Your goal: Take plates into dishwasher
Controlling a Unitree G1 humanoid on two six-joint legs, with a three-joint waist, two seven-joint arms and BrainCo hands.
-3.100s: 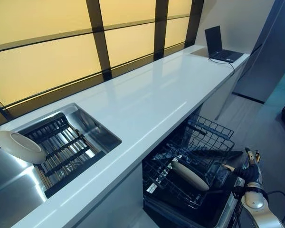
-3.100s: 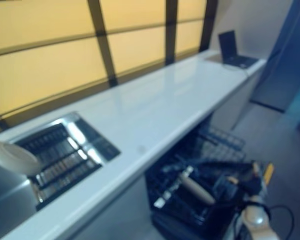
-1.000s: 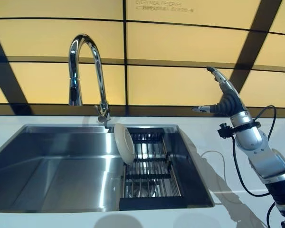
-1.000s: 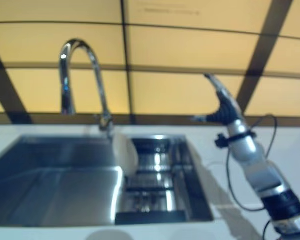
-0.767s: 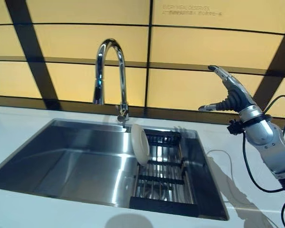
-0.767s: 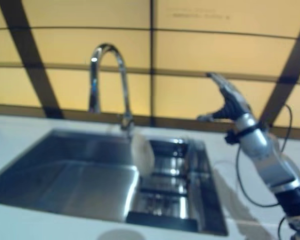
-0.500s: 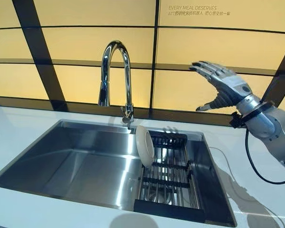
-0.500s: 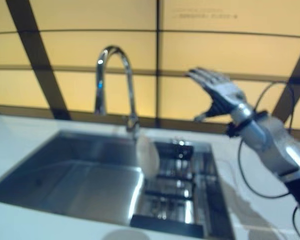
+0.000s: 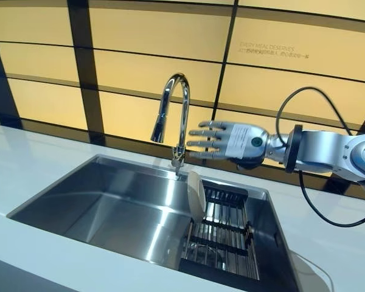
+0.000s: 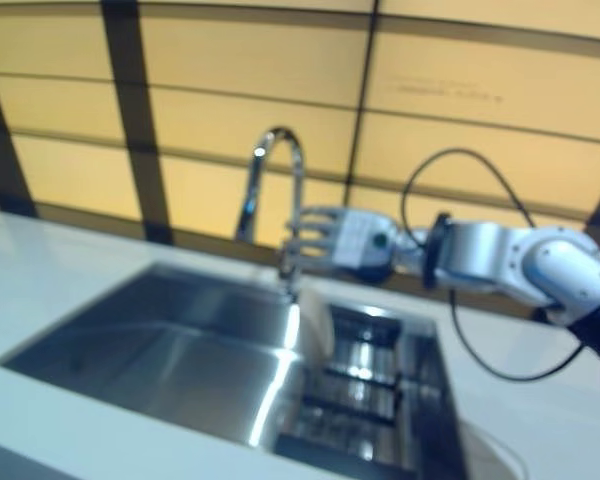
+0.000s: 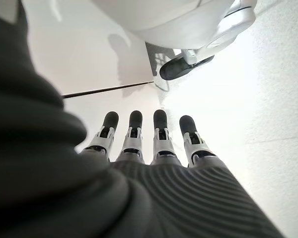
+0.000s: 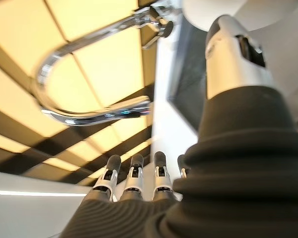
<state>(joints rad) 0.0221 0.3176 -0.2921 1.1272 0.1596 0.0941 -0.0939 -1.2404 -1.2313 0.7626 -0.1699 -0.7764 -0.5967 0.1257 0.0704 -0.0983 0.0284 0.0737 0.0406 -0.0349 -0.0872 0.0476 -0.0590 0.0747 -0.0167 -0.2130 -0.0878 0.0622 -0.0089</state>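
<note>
The right hand [image 9: 228, 141] is reaching across above the sink [image 9: 109, 210], fingers straight and spread wide, holding nothing, hovering just beside the chrome tap [image 9: 173, 115] and above the white plate [image 9: 196, 194]. That open spread probably suits closing over the plate's rim from above. The plate is standing on edge against the left end of the black drying rack [image 9: 222, 234] in the sink's right part, upright so its rim is easy to catch. The left hand [image 11: 149, 144] is idling with straight fingers, empty, seen only in its wrist view.
</note>
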